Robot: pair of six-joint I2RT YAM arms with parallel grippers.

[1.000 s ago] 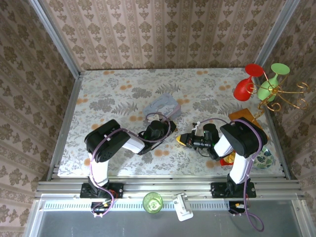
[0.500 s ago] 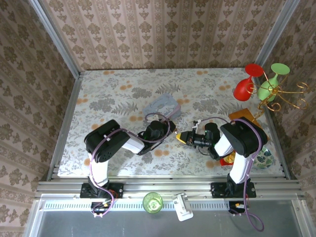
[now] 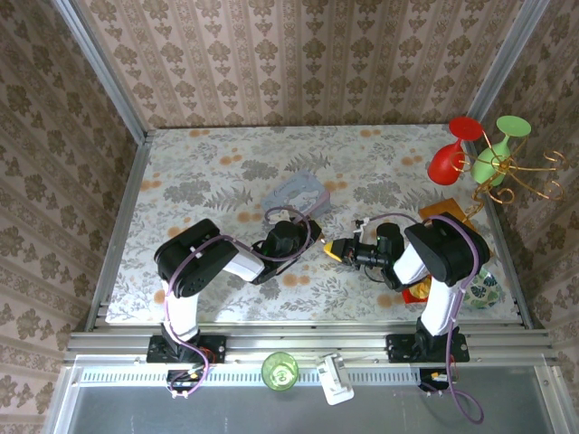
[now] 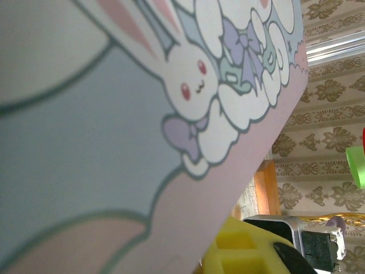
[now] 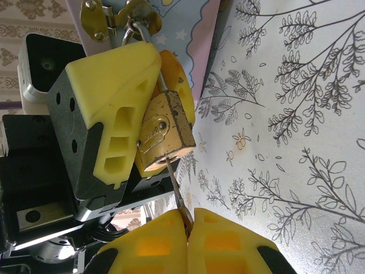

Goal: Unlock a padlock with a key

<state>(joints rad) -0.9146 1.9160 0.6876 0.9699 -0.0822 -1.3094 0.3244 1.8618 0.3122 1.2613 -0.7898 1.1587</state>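
Brass-gold padlock (image 5: 165, 134) hangs by its silvery shackle from the gold clasp (image 5: 111, 17) of a pale blue picture tin (image 5: 182, 23), gripped just beside the tin between the yellow jaws of the left gripper (image 5: 159, 97). The right gripper (image 5: 187, 220), jaws clenched on a thin key (image 5: 174, 182), holds its tip against the padlock's end farthest from the tin, above the leaf-patterned table (image 5: 296, 114).
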